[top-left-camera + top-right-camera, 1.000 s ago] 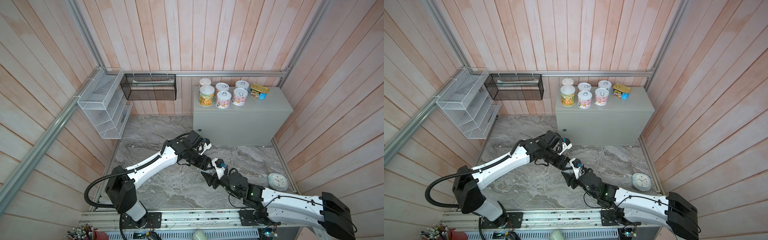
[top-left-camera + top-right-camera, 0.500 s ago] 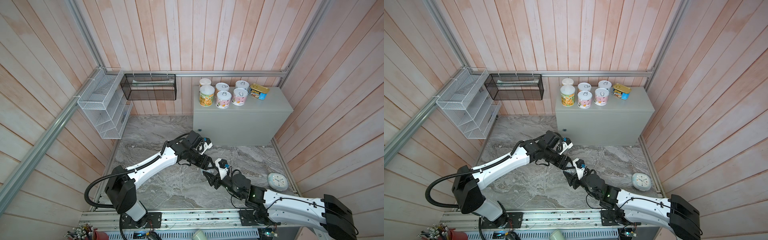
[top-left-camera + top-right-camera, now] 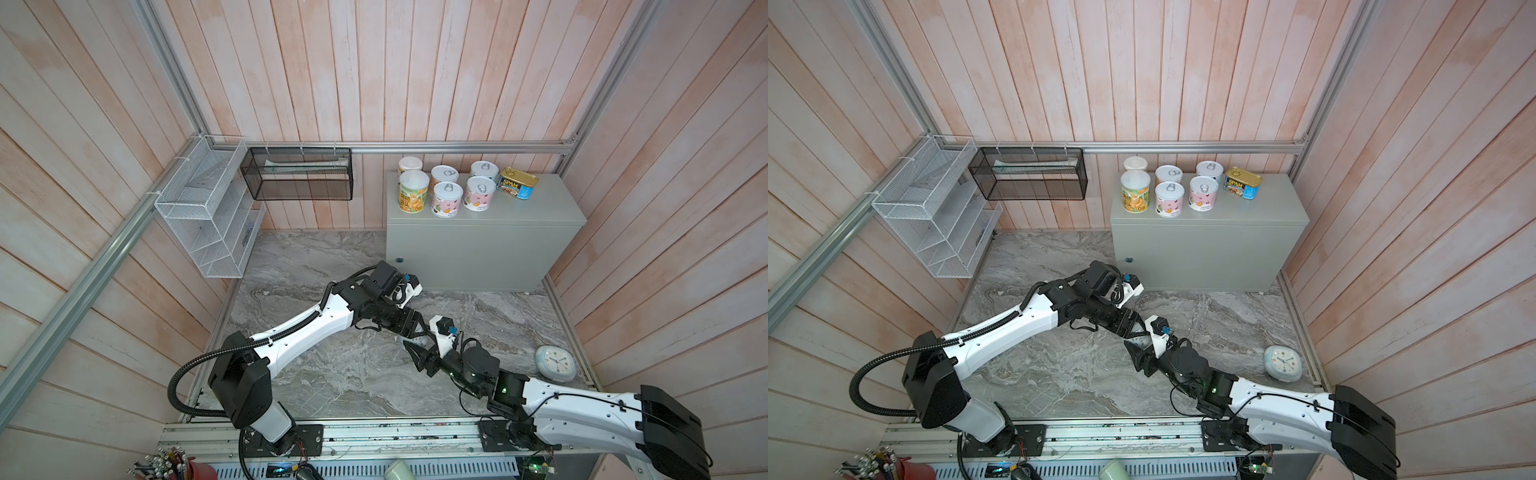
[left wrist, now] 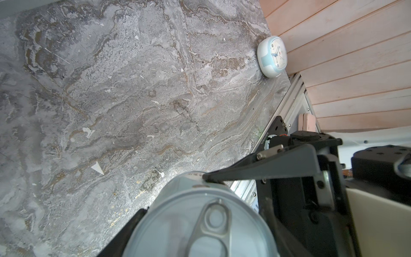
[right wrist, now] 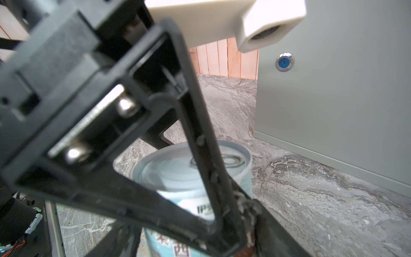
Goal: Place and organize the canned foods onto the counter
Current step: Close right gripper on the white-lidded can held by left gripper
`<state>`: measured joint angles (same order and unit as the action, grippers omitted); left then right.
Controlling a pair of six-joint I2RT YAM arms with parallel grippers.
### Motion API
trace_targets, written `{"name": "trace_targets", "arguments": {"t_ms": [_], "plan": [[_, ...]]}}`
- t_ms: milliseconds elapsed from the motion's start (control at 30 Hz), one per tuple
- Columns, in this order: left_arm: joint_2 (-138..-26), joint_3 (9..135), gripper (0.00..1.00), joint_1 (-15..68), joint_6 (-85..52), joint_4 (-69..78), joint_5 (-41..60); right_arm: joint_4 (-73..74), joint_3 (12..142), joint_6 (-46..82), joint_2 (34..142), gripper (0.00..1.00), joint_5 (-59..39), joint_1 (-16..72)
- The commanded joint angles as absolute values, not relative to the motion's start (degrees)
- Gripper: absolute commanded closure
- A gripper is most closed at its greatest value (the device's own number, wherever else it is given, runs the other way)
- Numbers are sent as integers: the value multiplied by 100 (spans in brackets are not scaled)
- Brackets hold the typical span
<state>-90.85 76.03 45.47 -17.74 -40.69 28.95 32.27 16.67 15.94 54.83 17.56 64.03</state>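
Observation:
A short pull-tab can (image 4: 200, 222) with a pale blue label hangs well above the marble floor, and my left gripper (image 4: 173, 193) is shut on its sides. In both top views only a sliver of this can (image 3: 419, 341) (image 3: 1139, 340) shows between the two grippers. My right gripper (image 5: 193, 240) straddles the same can (image 5: 178, 171) from the near side, open, with a gap at one finger. Several cans stand in two rows on the counter (image 3: 540, 216) (image 3: 1266, 208), with a yellow-green one (image 3: 413, 195) at the left. A gold oblong tin (image 3: 517, 183) lies at their right.
A round white clock (image 3: 555, 363) (image 4: 272, 56) lies on the floor by the right wall. A white wire rack (image 3: 208, 216) and a black mesh basket (image 3: 299, 178) hang on the left and back walls. The counter's front face (image 5: 333, 89) rises close behind the grippers.
My right gripper's jaws have spread apart around the can. The left gripper has kept its grip and stayed in place.

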Motion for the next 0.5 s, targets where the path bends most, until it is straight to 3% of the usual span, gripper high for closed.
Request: {"name": "trace_targets", "arguments": {"t_ms": [0,467], "plan": [[-8770,7544,58,4648,-1940,-4003,3601,3456,1819,1627,5548,22,2316,6251],[-8693,7473,58,4658,-2021,-3906,3699,3541,1937,1571,5775,19,2363,6162]]}}
